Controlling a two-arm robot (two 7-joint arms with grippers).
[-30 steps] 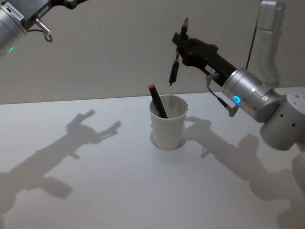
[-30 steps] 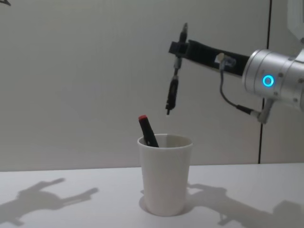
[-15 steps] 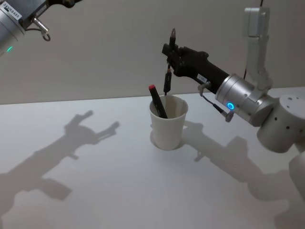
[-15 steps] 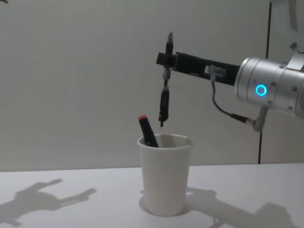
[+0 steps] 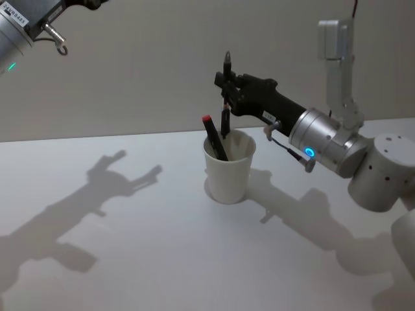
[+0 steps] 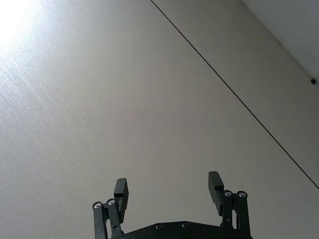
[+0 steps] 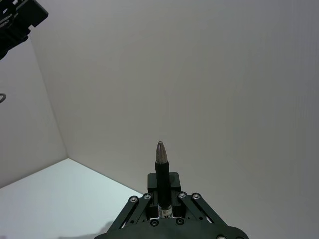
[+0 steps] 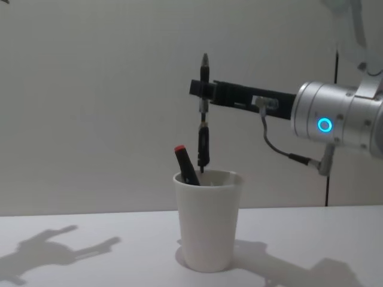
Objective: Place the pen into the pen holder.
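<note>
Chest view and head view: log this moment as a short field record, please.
held pen: upright in right gripper, lower tip at the pen holder's rim
red-capped pen: in the pen holder, leaning, cap above rim
left gripper: open, raised towards the wall
table: white, pen holder standing on it

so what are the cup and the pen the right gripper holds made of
The pen holder looks like matte white paper: thin tapered wall, rolled rim. The pen in the right gripper seems black plastic with a shiny metal-looking tip, though that is a guess.
</note>
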